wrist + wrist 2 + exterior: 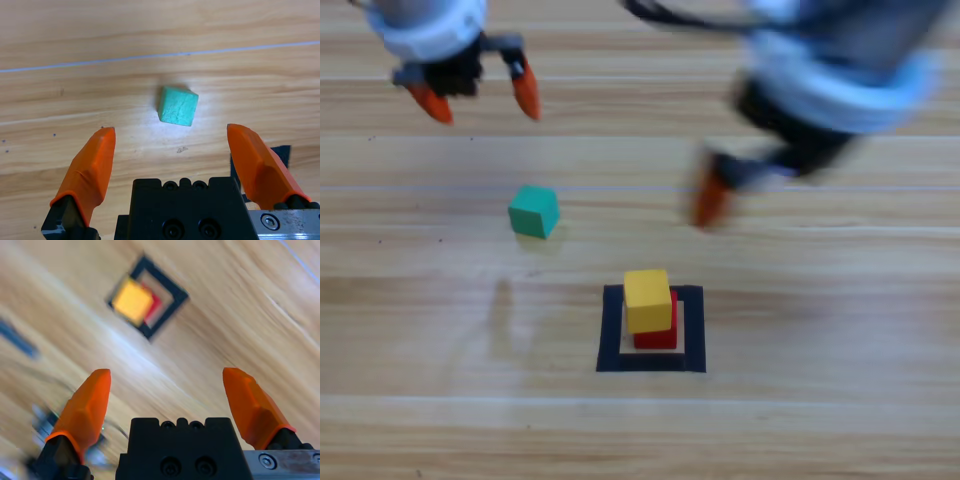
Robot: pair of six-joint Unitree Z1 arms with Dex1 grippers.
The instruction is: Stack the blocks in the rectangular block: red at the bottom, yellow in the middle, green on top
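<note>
Left end effector (480, 98) hovers, jaws apart, green cube (534, 211) lying free on the bench (420, 400) just ahead. Yellow (647, 299) sits on red (663, 334) inside the black rectangle (611, 335). Right end effector (167, 390), jaws spread, hangs above, apart.

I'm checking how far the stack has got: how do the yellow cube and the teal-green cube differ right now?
The small matte yellow cube sits on the red cube inside the black tape rectangle; the small matte teal-green cube lies alone on the bare wooden table, outside the outline. The green one lies ahead of the open left hand; the yellow one is in the right wrist view, well ahead of the open right hand. They look equal in size, and neither is held.
</note>
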